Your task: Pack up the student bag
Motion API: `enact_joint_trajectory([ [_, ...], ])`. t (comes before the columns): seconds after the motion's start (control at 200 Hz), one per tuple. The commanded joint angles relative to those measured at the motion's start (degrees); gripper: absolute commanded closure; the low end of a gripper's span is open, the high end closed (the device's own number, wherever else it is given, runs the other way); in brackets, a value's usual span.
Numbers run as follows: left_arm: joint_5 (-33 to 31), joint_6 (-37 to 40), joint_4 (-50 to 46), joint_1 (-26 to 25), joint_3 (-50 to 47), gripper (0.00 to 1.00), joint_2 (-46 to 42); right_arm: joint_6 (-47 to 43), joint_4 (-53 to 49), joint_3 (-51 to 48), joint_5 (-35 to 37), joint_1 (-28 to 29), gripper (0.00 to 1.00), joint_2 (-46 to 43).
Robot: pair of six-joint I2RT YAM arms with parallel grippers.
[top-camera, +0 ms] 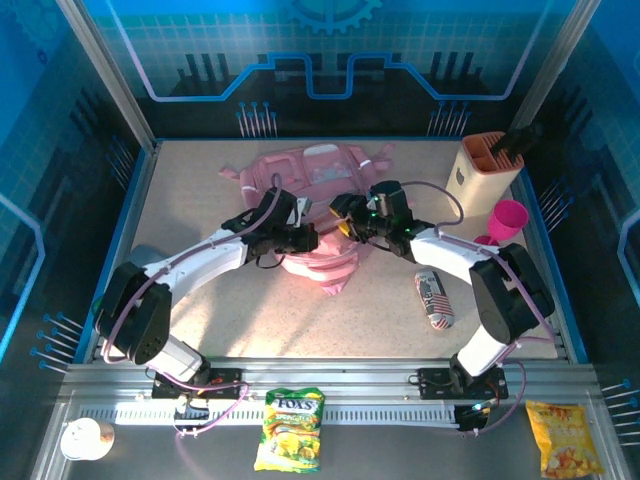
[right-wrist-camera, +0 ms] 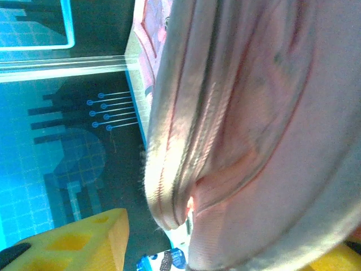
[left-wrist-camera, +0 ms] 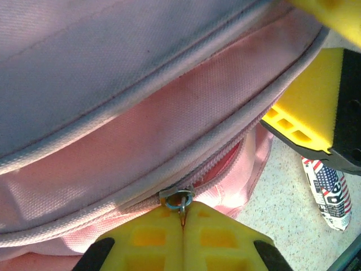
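Speckled table (top-camera: pixel 200 300): student bag (top-camera: pixel 320 170) mid-table, zip (left-wrist-camera: pixel 225 161) partly open; left gripper (left-wrist-camera: pixel 183 217) pinched shut on zip pull (left-wrist-camera: pixel 179 200); right gripper (top-camera: pixel 343 218) parted, holding nothing; can (top-camera: pixel 433 298) near right edge unpacked.

Overhead view: sharp and evenly lit, with a blue cast from the walls (top-camera: pixel 60 150). I note soft shadows on the table (top-camera: pixel 330 330) and white glare along the front rail (top-camera: pixel 130 412). Left wrist view: the bag (left-wrist-camera: pixel 141 124) is shaded grey above and washed-out pink below. Right wrist view: the bag is blurred, its seam overexposed.
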Motion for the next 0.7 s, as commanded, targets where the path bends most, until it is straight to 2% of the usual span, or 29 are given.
enact_joint_trajectory([
  [0.0, 2.7, 2.1, 3.1, -1.2, 3.0, 1.0, 1.1, 1.3, -6.0, 3.9, 4.1, 1.9, 0.44, 1.3],
  [0.27, 1.3, 3.8, 0.6, -1.3, 3.5, 1.0, 1.4, 1.9, -11.2, 7.4, 7.4, 3.0, 0.51, 4.6],
  [0.335, 0.6, 4.4, -0.5, -1.2, 3.6, 1.0, 1.2, 2.0, -11.6, 7.9, 7.9, 3.0, 0.57, 5.2],
  [0.445, -0.4, 5.4, -2.4, -1.0, 3.4, 1.0, 0.8, 0.5, -11.1, 8.5, 8.5, 2.5, 0.73, 5.3],
  [0.51, -1.0, 6.5, -4.0, -0.3, 3.0, 1.0, 0.3, -0.8, -10.6, 8.3, 8.4, 1.8, 0.79, 4.4],
  [0.57, -0.8, 8.5, -6.0, 0.4, 2.4, 1.0, -0.4, -2.4, -10.0, 7.8, 8.4, 0.9, 0.83, 3.0],
  [0.695, -3.1, 14.1, -11.2, 1.4, 1.3, 1.0, -2.0, -6.9, -12.8, 8.0, 7.7, -1.8, 0.85, -0.8],
])
